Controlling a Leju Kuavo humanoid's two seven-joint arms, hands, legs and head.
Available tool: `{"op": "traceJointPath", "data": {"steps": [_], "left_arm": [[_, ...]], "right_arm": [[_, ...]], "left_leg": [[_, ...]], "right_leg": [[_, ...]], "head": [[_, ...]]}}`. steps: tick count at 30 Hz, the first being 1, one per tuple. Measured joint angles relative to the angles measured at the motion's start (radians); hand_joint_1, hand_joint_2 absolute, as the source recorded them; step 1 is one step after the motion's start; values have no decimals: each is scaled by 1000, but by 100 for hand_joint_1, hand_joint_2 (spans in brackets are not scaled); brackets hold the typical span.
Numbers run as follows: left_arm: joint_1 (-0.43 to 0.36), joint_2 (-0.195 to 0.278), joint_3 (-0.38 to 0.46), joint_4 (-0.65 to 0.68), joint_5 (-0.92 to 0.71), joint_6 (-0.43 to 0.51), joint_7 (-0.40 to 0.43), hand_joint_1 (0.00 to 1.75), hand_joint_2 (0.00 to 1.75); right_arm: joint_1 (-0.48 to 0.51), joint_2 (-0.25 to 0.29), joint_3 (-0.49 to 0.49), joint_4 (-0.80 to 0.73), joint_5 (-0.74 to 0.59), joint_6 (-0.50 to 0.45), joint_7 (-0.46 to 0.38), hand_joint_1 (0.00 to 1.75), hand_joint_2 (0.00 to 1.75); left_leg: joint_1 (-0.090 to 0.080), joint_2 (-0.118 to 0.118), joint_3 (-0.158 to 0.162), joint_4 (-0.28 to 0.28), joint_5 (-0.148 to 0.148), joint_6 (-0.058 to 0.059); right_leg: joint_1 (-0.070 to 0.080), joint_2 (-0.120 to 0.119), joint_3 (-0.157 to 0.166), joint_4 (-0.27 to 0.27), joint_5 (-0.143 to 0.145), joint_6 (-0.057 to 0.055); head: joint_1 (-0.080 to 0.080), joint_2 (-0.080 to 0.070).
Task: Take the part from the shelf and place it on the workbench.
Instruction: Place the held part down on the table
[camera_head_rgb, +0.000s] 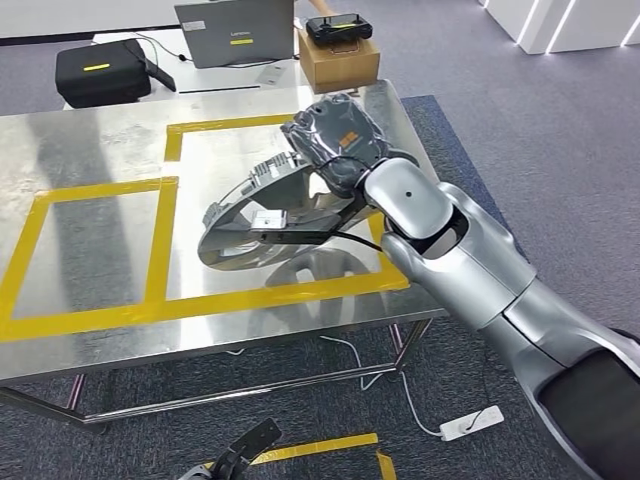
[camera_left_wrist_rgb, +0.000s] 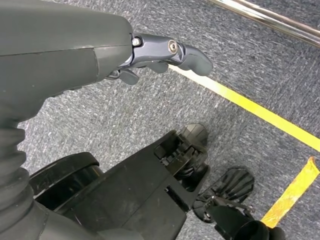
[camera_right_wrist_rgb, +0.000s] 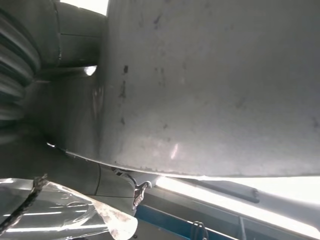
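Over the workbench (camera_head_rgb: 90, 330) our right hand (camera_head_rgb: 340, 140) grips the curved metal part (camera_head_rgb: 249, 225), its long axis slanting from the hand toward our near left; our left hand (camera_left_wrist_rgb: 166, 52) hangs empty, fingers apart.

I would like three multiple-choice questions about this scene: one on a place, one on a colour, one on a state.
1. Where is the metal part?
A. On the carpet
B. Above the steel workbench, inside a taped box
C. On the laptop

2. What colour is the tape on the workbench?
A. Yellow
B. Red
C. Blue

3. What is the right hand doing?
A. Hanging beside the body
B. Resting on the cardboard box
C. Holding the part

Answers: 1 B, the part is over the tabletop; 2 A, the strips are yellow; 3 C, the hand grips the part's rim.
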Motion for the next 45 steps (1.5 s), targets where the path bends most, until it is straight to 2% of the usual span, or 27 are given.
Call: {"op": "traceJointPath", "data": {"steps": [25, 37, 45], "left_arm": [[10, 2, 0, 0, 10, 6, -10, 0, 175], [29, 11, 0, 0, 13, 11, -11, 0, 175], [45, 22, -5, 0, 12, 17, -10, 0, 175]], "right_arm": [[7, -44, -25, 18, 6, -12, 0, 154, 175], [33, -80, -51, 76, 31, -75, -13, 154, 175], [112, -97, -81, 134, 31, -143, -24, 154, 175]], "left_leg": [[0, 1, 0, 0, 1, 1], [0, 0, -1, 0, 1, 1], [0, 0, -2, 0, 1, 1]], "right_leg": [[0, 1, -1, 0, 1, 0], [0, 0, -1, 0, 1, 0], [0, 0, -2, 0, 1, 0]], "head": [[0, 0], [0, 0], [0, 0]]}}
